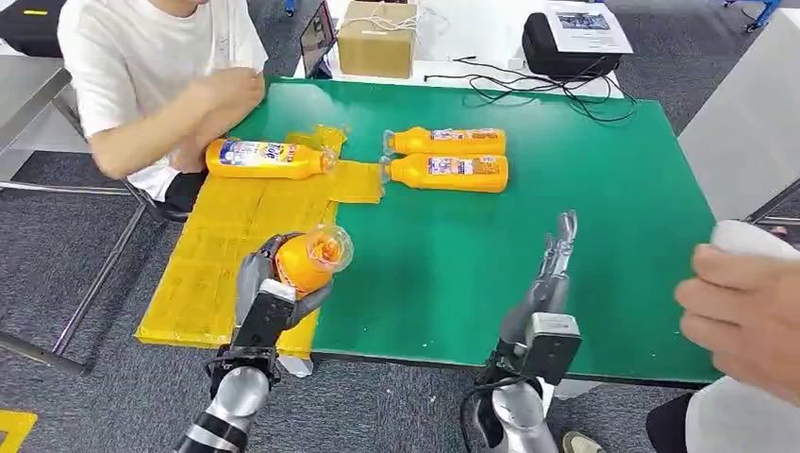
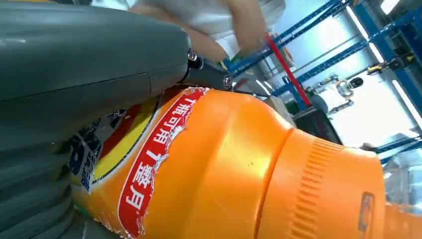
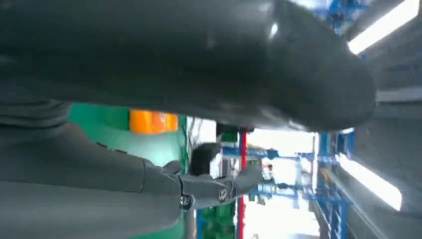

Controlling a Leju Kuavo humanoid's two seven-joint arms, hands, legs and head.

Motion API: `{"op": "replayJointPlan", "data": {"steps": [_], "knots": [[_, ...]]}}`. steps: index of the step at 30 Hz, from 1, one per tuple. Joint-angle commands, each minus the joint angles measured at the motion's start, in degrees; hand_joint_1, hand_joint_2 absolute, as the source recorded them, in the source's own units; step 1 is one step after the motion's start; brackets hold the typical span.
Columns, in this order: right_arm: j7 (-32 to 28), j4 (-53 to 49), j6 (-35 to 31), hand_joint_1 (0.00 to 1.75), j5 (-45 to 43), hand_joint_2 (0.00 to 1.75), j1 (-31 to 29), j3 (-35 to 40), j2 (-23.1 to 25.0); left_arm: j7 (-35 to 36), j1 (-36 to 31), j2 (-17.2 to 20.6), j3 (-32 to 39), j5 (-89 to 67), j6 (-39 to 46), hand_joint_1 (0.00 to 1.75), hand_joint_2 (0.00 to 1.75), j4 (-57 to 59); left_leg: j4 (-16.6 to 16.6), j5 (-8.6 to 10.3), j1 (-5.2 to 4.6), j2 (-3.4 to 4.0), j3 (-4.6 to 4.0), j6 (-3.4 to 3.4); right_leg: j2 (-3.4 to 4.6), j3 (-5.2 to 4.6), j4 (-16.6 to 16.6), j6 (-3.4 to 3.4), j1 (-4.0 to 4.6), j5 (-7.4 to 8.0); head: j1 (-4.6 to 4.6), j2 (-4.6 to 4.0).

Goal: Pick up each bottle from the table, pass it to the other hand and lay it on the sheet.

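Four orange plastic bottles: one gripped in the left hand (image 1: 283,283) above the yellow sheet (image 1: 226,255), one lying on the sheet (image 1: 269,159), two lying side by side on the green table (image 1: 566,236); right hand (image 1: 552,274) empty, fingers straight.

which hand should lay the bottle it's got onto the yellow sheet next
Left. The left hand already grips a bottle and hangs over the yellow sheet. The right hand holds nothing, fingers straight, over bare green table away from the sheet.
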Motion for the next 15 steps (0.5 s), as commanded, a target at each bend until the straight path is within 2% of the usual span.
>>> {"op": "replayJointPlan", "data": {"steps": [1,5,8,15], "knots": [[0.0,-4.7,0.4,0.00,-2.0,0.00,0.3,-4.0,-0.5,4.7,-10.6,2.3,1.6,-8.4,-3.0,1.75,1.75,15.4,0.0,-0.01,0.06,-0.20,0.16,-0.09,-0.09,0.20,0.0,-0.10,0.04,-0.06,0.02,0.00],[0.0,-3.7,1.2,0.00,-3.7,0.00,0.1,-5.1,1.4,6.9,-17.1,3.9,1.9,-15.9,-3.9,1.75,1.75,26.5,-0.1,0.02,0.10,-0.21,0.25,-0.14,-0.06,0.28,0.0,-0.15,0.08,-0.04,0.00,0.00],[0.0,-2.3,3.6,0.00,-6.3,0.00,0.6,-6.0,3.1,11.8,-20.2,5.2,1.1,-23.5,-5.0,1.75,1.75,32.9,0.0,0.00,0.10,-0.15,0.26,-0.14,-0.01,0.28,0.0,-0.15,0.08,-0.04,0.02,0.00],[0.0,-1.5,8.0,0.00,-7.9,0.00,3.4,-4.0,4.4,14.8,-22.7,8.6,1.0,-30.9,-8.3,1.75,1.75,43.1,-0.1,-0.12,0.18,-0.02,0.51,-0.18,0.18,0.50,0.0,-0.21,0.15,-0.12,0.02,0.00]]}}
